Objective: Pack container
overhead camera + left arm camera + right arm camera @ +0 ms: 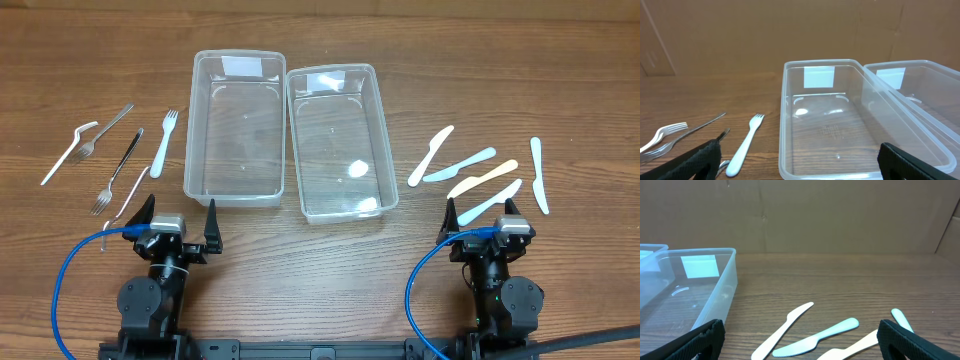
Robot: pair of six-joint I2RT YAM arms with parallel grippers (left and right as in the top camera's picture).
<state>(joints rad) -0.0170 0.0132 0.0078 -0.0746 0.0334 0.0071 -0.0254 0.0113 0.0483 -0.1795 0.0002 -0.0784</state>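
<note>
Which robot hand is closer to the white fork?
Left. The left gripper sits close by the handle end of the white fork; the right gripper is far off on the other side.

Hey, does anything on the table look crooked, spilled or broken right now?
Nothing spilled or broken. Only the right-hand container sits slightly turned, not square with the left container beside it. Both are empty.

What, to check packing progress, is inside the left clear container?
Nothing: the left container is empty, only the wooden table showing through its clear bottom. Nothing there is covered.
</note>
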